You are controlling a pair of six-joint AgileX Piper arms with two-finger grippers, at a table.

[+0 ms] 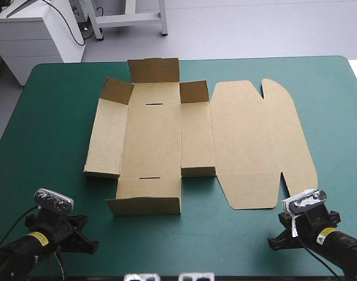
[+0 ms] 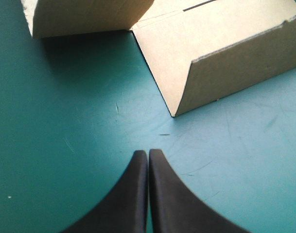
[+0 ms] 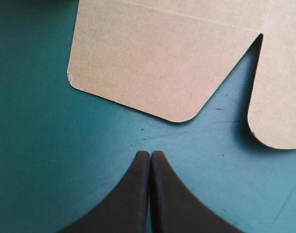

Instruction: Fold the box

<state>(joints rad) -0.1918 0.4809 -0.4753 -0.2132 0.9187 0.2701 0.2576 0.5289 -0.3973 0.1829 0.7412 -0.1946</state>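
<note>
- While both arms hang low off the near edge of the box (image 1: 166, 140), neither holds anything. The left gripper (image 2: 148, 154) has its black fingers (image 2: 130, 199) pressed together into 1 pointed arch over bare teal-green cover (image 1: 55, 129). The right gripper (image 3: 150, 154) is pinched together the same way and is just as empty.
- The box lies in the middle of the cover as 1 cut brown sheet, its long axis running left to right. Its tray half is on the left and its lid half (image 1: 254, 140) lies flat on the right.
- On the tray half, the far flap (image 1: 155, 70) and the near flap (image 1: 144, 206) stand raised, and the left wall (image 1: 105, 140) tilts up.
- The left gripper points at the gap between the left wall's near end and the near flap. It is near both and touches neither.
- The lid's rounded near tab (image 3: 152, 68) lies straight ahead of the right gripper, clear of its tips.
- My guess is that the tray walls come next. The left arm is the nearer of the 2 to them, while the right is nearer the lid. Either would have to spread its fingers first.
</note>
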